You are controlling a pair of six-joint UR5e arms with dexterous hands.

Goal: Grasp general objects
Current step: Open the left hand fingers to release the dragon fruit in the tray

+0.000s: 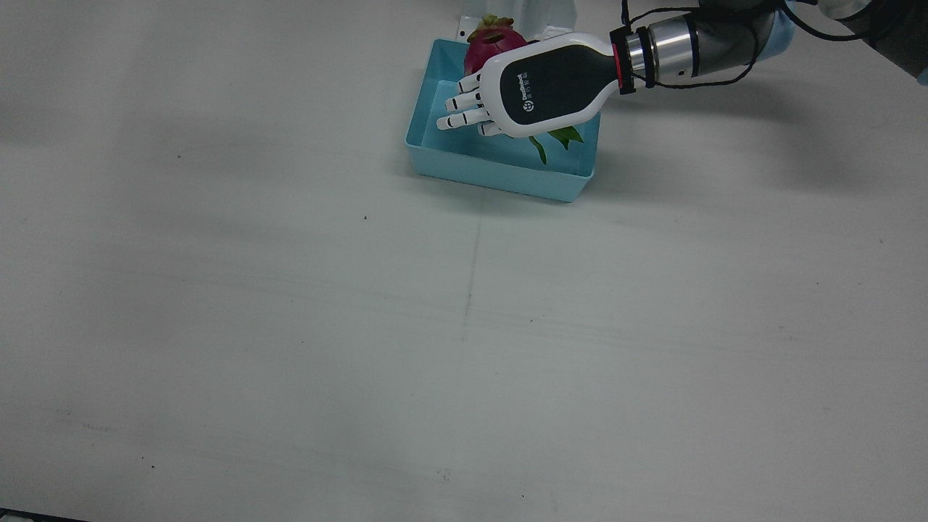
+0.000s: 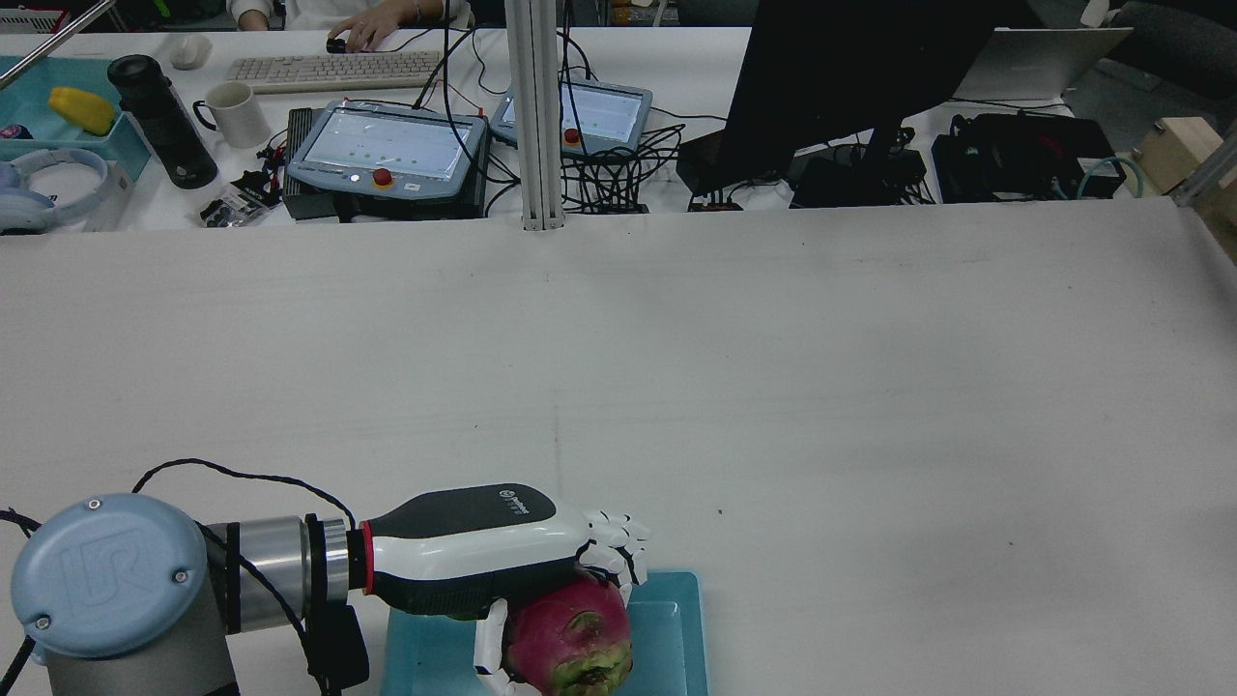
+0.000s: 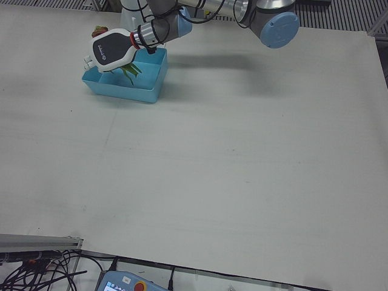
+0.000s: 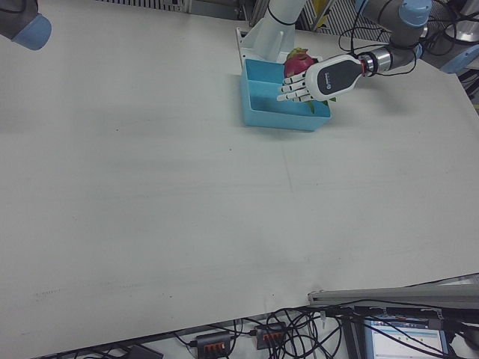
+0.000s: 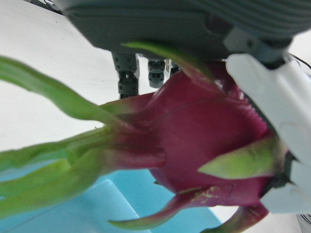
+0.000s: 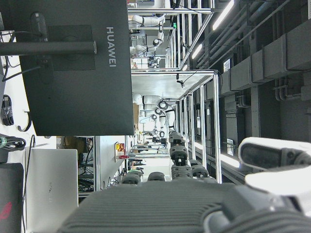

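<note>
My left hand [image 2: 483, 561] lies over the dragon fruit [image 2: 570, 646] above the blue tray [image 1: 500, 170], fingers [image 1: 464, 109] curled around it, leafy end trailing toward the wrist.

A magenta dragon fruit [image 2: 570, 646] with green, leaf-like scales sits over the light blue tray [image 1: 464, 163], at the tray's end nearest the robot. Its skin is glossy, and its long green tips [image 1: 564, 138] trail out above the tray floor.
</note>
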